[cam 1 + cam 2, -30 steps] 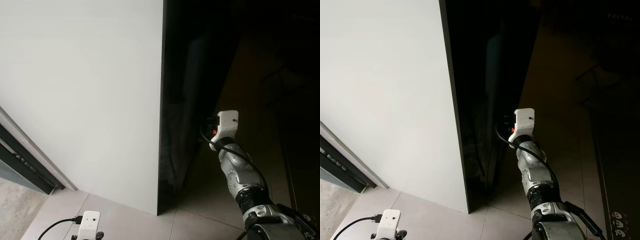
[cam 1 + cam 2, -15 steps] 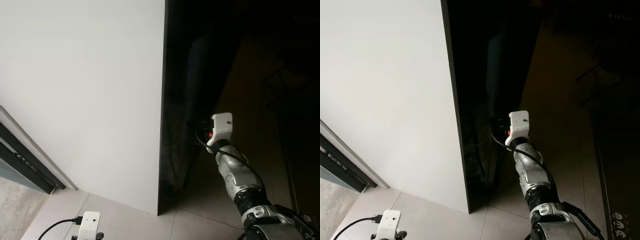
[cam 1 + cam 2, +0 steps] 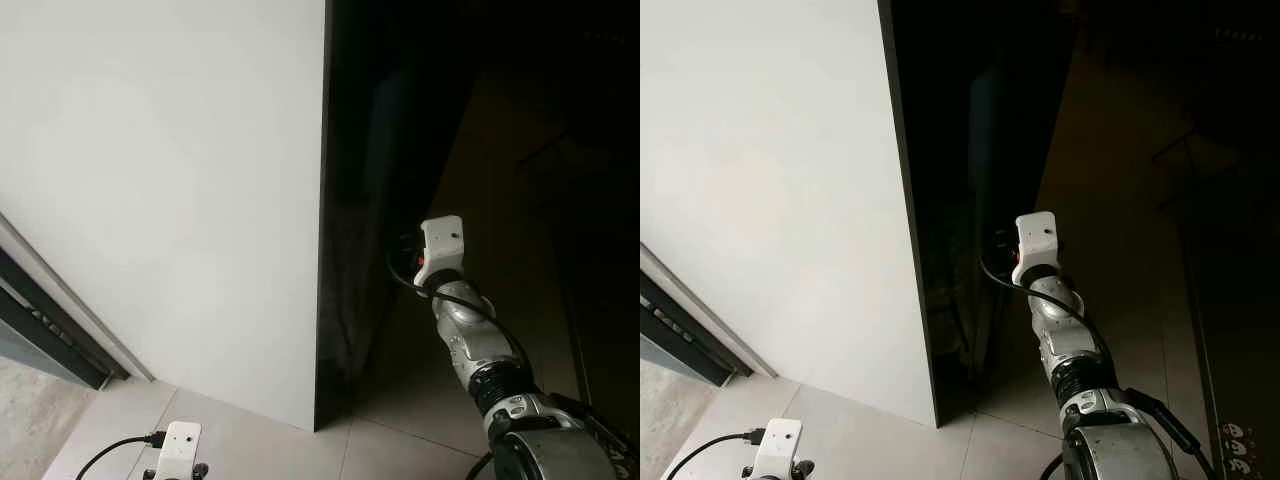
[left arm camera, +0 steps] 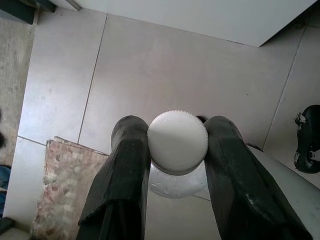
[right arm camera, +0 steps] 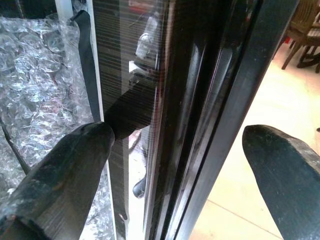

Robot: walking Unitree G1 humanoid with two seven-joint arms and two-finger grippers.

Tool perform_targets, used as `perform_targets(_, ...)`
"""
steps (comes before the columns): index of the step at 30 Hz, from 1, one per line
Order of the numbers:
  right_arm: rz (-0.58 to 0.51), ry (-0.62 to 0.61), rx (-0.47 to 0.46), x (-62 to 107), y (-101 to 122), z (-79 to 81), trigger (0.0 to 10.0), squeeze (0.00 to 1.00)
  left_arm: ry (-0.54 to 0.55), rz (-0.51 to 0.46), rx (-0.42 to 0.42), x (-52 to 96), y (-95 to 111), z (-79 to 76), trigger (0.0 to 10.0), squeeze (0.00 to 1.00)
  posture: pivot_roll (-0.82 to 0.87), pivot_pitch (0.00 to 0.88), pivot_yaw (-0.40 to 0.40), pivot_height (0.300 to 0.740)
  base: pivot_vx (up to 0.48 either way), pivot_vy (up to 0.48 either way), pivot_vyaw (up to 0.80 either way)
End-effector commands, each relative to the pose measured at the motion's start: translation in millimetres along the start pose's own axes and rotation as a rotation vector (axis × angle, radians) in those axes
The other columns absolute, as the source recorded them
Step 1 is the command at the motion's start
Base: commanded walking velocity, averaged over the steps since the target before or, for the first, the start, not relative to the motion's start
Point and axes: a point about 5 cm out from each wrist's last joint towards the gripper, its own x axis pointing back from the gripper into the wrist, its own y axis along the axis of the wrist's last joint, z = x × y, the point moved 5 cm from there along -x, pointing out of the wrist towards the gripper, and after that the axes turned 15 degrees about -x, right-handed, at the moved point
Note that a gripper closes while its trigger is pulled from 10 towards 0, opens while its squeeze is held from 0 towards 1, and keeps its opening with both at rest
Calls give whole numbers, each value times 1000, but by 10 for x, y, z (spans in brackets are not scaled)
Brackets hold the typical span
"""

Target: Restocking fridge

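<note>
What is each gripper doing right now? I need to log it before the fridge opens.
Left gripper: closed on a bottle with a white cap.
Right gripper: open, its fingers either side of the dark fridge door's edge.

Beside the white fridge side [image 3: 170, 200], the dark door [image 3: 970, 200] is near black and its handle cannot be made out; the right gripper [image 5: 175, 150] there has both fingers cut by the picture's edge; below the left gripper [image 4: 177, 145], the bottle [image 4: 177, 142] is hidden beneath its cap; the mat [image 4: 62, 190] is cropped.
</note>
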Motion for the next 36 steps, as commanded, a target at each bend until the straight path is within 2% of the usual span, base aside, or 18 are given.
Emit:
perform_targets(1, -26, -62, 8, 22, 36, -135, 10000, 0, 1, 19, -7, 10, -69, 18, 10000, 0, 33, 53, 7, 740, 0, 0, 0)
perform_targets(3, -36, -144, 16, 113, -16, -336, 10000, 0, 0, 18, -8, 9, -65, 18, 10000, 0, 27, 58, 8, 740, 0, 0, 0)
perform_targets(5, -42, -181, 15, 152, -31, -424, 10000, 0, 1, 18, -8, 9, -63, 20, 10000, 0, 25, 59, 8, 740, 0, 0, 0)
perform_targets(6, -49, -228, 17, 208, -46, -541, 10000, 0, 0, 17, -10, 8, -62, 20, 10000, 0, 22, 60, 7, 740, 0, 0, 0)
perform_targets(7, -49, -228, 17, 208, -46, -541, 10000, 0, 0, 17, -10, 8, -62, 20, 10000, 0, 22, 60, 7, 740, 0, 0, 0)
perform_targets(8, -65, -338, 23, 343, -64, -801, 10000, 0, -1, 17, -12, 8, -60, 20, 10000, 0, 19, 62, 8, 740, 0, 0, 0)
perform_targets(10, -76, -431, 35, 477, -80, -1020, 10000, 0, -2, 16, -13, 7, -58, 18, 10000, 0, 17, 64, 7, 740, 0, 0, 0)
perform_targets(11, -81, -501, 48, 601, -104, -1190, 10000, 0, -3, 16, -14, 7, -57, 15, 10000, 0, 12, 66, 7, 740, 0, 0, 0)
perform_targets(14, -72, -544, 56, 701, -152, -1299, 10000, 0, -4, 17, -15, 7, -57, 11, 10000, 0, 10, 65, 7, 740, 0, 0, 0)
perform_targets(17, -53, -603, 78, 905, -251, -1476, 10000, 0, -8, 16, -17, 7, -54, -2, 10000, 0, 11, 68, 6, 740, 0, 0, 0)
perform_targets(18, -46, -660, 95, 1054, -290, -1612, 10000, 0, -9, 16, -18, 7, -54, -4, 10000, 0, 11, 68, 6, 740, 0, 0, 0)
perform_targets(21, -28, -734, 114, 1249, -346, -1774, 10000, 0, -10, 16, -20, 7, -55, -4, 10000, 0, 4, 70, 5, 740, 0, 0, 0)
perform_targets(22, -28, -734, 114, 1249, -346, -1774, 10000, 0, -10, 16, -20, 7, -55, -4, 10000, 0, 4, 70, 5, 740, 0, 0, 0)
perform_targets(24, 9, -772, 95, 1376, -456, -1861, 10000, 0, -12, 17, -22, 7, -57, -8, 10000, 0, -1, 72, 5, 740, 0, 0, 0)
perform_targets(26, 49, -778, 70, 1434, -579, -1867, 10000, 0, -14, 17, -24, 7, -56, -12, 10000, 0, -2, 74, 6, 740, 0, 0, 0)
perform_targets(29, 135, -697, 53, 1387, -817, -1703, 10000, 0, -16, 17, -24, 6, -52, -17, 10000, 0, 0, 70, 6, 740, 0, 0, 0)
perform_targets(32, 237, -602, -2, 1355, -1101, -1497, 10000, 0, -15, 14, -20, 4, -40, -20, 10000, 0, 7, 65, 6, 740, 0, 0, 0)
perform_targets(36, 581, -406, -111, 1510, -1825, -1000, 10000, 0, -15, 13, -31, 1, -27, -15, 10000, 0, 3, 63, 9, 740, 0, 0, 0)
